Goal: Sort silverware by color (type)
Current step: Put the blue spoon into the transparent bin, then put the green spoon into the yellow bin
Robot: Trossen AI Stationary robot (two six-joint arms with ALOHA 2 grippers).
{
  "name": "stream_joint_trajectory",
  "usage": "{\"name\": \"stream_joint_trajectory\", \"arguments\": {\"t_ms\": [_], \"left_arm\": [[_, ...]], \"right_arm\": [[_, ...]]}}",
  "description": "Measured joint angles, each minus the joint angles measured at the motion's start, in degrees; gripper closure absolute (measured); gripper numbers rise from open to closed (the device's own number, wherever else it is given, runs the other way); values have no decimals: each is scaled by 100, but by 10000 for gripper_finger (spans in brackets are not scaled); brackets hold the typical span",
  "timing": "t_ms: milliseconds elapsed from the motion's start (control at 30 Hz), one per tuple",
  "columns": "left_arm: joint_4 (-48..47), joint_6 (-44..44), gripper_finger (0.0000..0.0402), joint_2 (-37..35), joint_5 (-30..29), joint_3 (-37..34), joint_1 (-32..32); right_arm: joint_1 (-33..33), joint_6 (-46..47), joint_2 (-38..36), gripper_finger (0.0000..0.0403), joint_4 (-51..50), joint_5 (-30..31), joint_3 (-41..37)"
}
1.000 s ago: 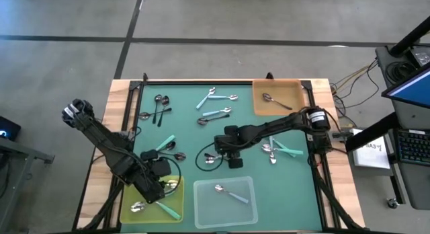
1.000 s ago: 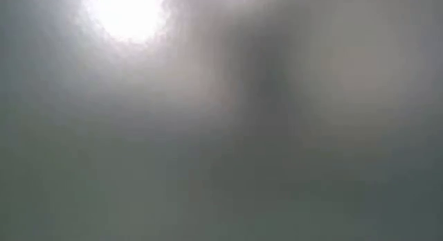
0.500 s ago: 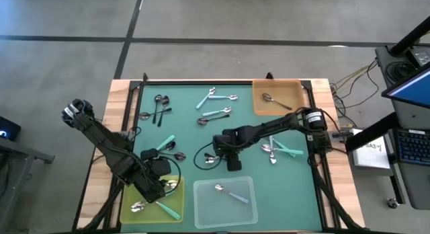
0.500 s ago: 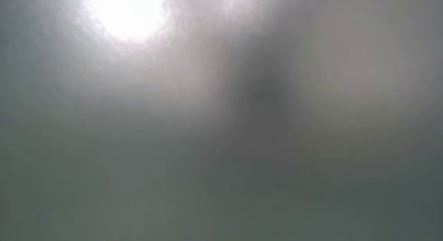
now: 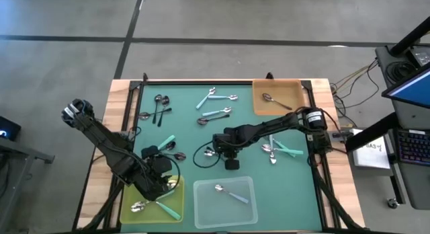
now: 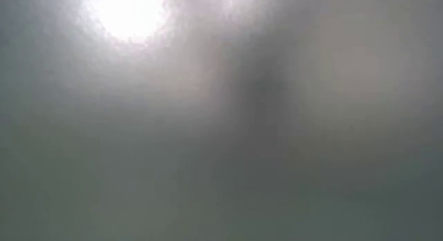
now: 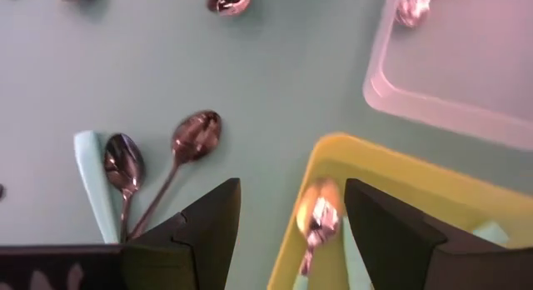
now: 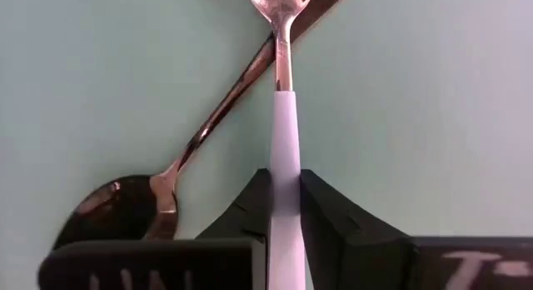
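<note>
Small spoons lie scattered on the green mat (image 5: 188, 136), near the far edge (image 5: 215, 96) and on the right (image 5: 279, 150). My right gripper (image 5: 216, 152) (image 8: 283, 190) is at mid-table, shut on a light-blue-handled spoon (image 8: 281, 115). A black-handled spoon (image 8: 208, 127) lies crossed under it. My left gripper (image 5: 166, 180) (image 7: 291, 211) is open above the far corner of the yellow tray (image 7: 400, 169), where a spoon (image 7: 315, 219) with a silver bowl lies. The low view shows only haze. My right gripper pinches the spoon's light blue handle (image 8: 283, 177) between its two fingers, and the fingers lie along the handle. The silver bowl (image 8: 279, 2) points away from the gripper, past the black-handled spoon's stem. Whether the spoon is lifted clear, I cannot tell.
A clear tray (image 5: 201, 188) at the near edge holds one light-blue spoon. An orange tray (image 5: 294, 93) at the far right corner holds a black-handled spoon. The yellow tray (image 5: 176, 214) holds teal-handled spoons. More dark spoons (image 7: 158, 169) lie beside my left gripper. Wooden rails frame the mat.
My right gripper has barely moved, but has now shut on the light blue spoon.
</note>
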Motion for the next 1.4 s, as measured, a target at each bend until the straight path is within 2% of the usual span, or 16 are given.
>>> {"name": "stream_joint_trajectory", "arguments": {"t_ms": [200, 367, 667, 900, 1033, 1200, 1400], "left_arm": [[21, -89, 200, 56, -149, -88, 1], [12, -89, 200, 132, -148, -167, 0], [-2, -68, 200, 228, -146, -177, 0], [-98, -68, 200, 219, 7, -177, 0], [-462, -94, 200, 218, 106, -177, 2], [-924, -474, 200, 218, 316, -185, 143], [-1097, -210, 200, 222, 493, -480, 567]], "right_arm": [[122, 503, -827, 374, 8, -259, 101], [768, 983, -1134, 374, 162, -586, 94], [1933, 1598, -913, 374, 289, -579, 73], [2191, 1921, -516, 373, 372, -584, 66], [2195, 2141, -387, 371, 395, -580, 66], [2194, 2160, -360, 331, 373, -579, 86], [2169, 2076, -365, 264, 324, -583, 240]]}}
